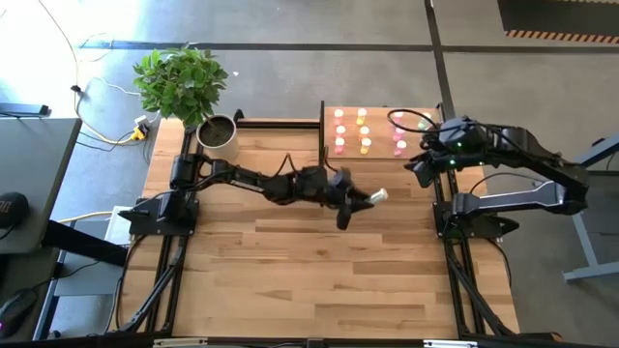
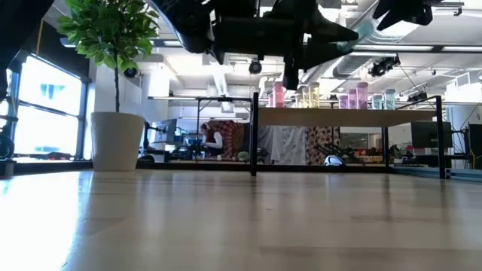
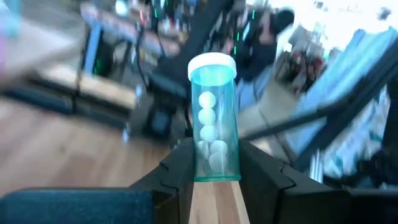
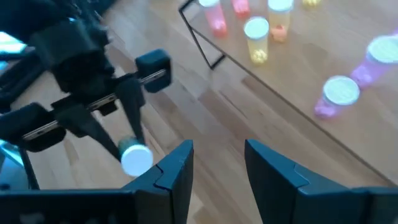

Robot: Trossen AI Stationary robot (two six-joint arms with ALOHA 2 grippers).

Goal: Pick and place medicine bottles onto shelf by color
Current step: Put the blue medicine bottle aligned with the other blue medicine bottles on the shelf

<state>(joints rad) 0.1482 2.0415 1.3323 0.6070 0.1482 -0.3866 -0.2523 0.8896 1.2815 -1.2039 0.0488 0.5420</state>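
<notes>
My left gripper (image 1: 360, 201) reaches over the middle of the table, shut on a pale blue-green medicine bottle (image 3: 214, 118) that has a white cap and white balls inside. The shelf (image 1: 382, 131) stands at the far right with a black open frame (image 1: 322, 130) on its left side. Several pink, orange and yellow bottles (image 1: 365, 145) stand upright on it. My right gripper (image 1: 421, 172) hovers off the shelf's near right corner; it is open (image 4: 217, 155) with nothing between its fingers. My left gripper pinches the bottle's bottom end (image 3: 214, 169) between its two fingers. The fingers come nearly level from the table's left and lie along the bottle. The capped end (image 1: 379, 195) sticks out past the fingertips toward the right, and the bottle is lifted clear of the table.
A potted plant (image 1: 184, 82) in a white pot (image 1: 219, 137) stands at the far left corner. Black frame rails (image 1: 164, 271) run along both side edges. Bare wood (image 1: 319, 280) fills the near half of the table.
</notes>
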